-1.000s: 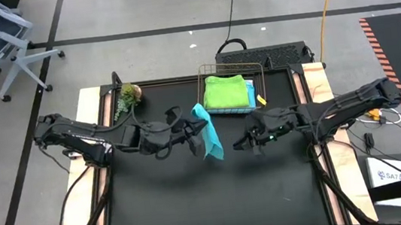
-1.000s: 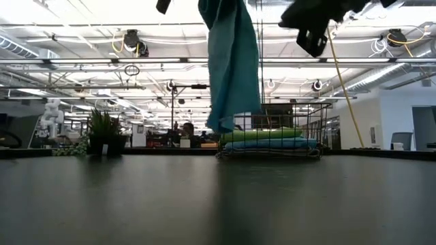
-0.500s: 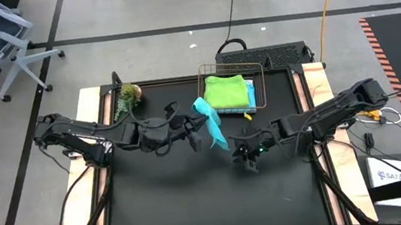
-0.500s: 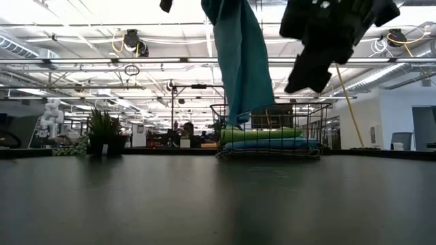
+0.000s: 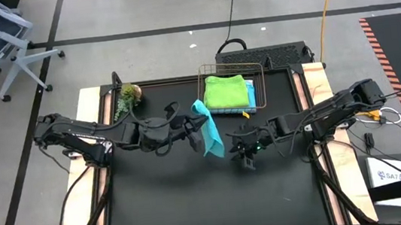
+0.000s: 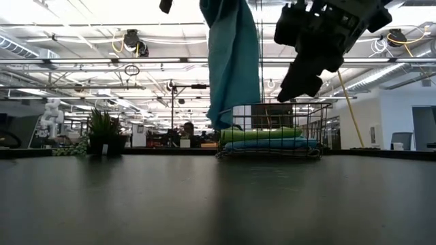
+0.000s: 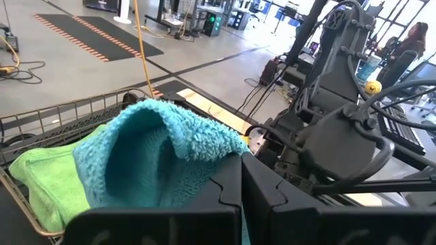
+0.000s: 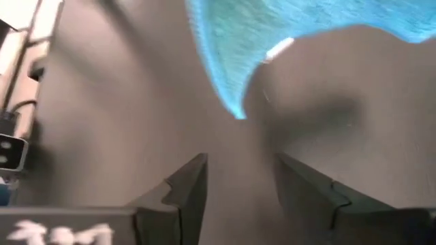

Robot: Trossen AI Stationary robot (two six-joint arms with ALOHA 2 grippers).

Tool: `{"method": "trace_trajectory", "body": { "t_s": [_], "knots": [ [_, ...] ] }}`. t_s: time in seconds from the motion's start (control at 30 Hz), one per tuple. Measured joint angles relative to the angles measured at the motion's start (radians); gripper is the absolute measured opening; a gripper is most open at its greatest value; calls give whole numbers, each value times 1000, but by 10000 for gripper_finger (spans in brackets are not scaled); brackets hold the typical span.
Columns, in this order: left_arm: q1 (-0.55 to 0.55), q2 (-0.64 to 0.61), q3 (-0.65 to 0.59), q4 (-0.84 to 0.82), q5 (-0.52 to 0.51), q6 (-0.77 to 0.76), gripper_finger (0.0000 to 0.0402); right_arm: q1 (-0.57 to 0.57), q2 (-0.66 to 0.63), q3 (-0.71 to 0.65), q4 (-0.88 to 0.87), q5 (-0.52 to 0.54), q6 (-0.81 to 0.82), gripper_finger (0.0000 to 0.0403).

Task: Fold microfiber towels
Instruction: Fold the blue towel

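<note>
Black matting covers the table (image 5: pixel 196 204), and from above I see my left gripper (image 5: pixel 191 132) pinching the teal towel (image 5: pixel 207 131) over the middle of it, fingers pressed together on the cloth. The towel hangs straighter than half a second ago. My right gripper (image 5: pixel 244 153) sits just beside the towel, closer to it than before, fingers spread and holding nothing. A wire basket (image 5: pixel 259 106) behind holds the lime green towel (image 5: pixel 227 90) on a sky blue towel (image 5: pixel 250 91).

Low down, the teal towel (image 6: pixel 231 61) dangles clear of the table, the basket (image 6: pixel 320 126) beyond it.

My left wrist camera shows teal pile (image 7: pixel 157 156) bunched above shut fingers (image 7: pixel 225 204).

My right wrist camera shows a towel corner (image 8: pixel 231 61) beyond parted fingers (image 8: pixel 187 187).
</note>
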Motion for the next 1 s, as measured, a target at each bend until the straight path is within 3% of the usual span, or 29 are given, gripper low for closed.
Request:
{"method": "trace_trajectory", "body": {
  "t_s": [0.57, 0.83, 1.0],
  "knots": [
    [13, 0, 0, 1, 4, -3, 0, 0, 0, 0, 98, 66, -26, 167],
    [13, 0, 0, 2, 4, -3, 1, -5, 0, 0, 102, 263, -73, 156],
    [13, 0, 0, 3, 27, -11, 1, -20, 0, 0, 145, 264, -70, 140]
  ]
}}
